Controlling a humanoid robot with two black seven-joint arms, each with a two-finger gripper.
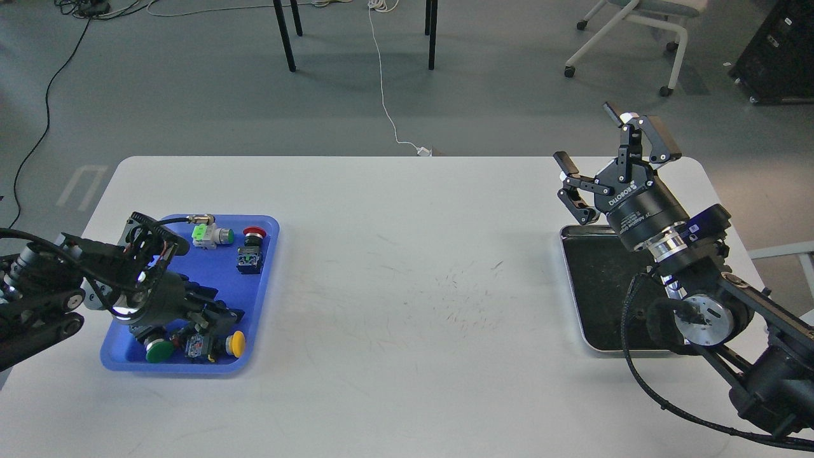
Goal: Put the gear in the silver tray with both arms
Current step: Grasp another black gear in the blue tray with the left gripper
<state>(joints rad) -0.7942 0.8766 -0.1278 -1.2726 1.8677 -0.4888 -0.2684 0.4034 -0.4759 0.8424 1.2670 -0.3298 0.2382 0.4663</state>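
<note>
The silver tray (594, 286) lies at the table's right side, and its dark bottom holds nothing I can see. My right gripper (609, 162) hovers above the tray's far edge, open and empty, with the right arm crossing over the tray's near half. The gear is several electrical parts in a blue plastic tray (267, 280) at the left: a red push button (254, 234), a green-and-silver connector (208, 236), a black-and-blue block (249, 261), a green button (158, 350) and a yellow button (237, 343). My left gripper (213, 315) reaches down among the near parts. Its fingers are dark and hard to tell apart.
The white table (407, 286) carries only the two trays, one at each side. Beyond its far edge are black table legs (285, 38), a white cable (385, 95) on the floor and an office chair (636, 38).
</note>
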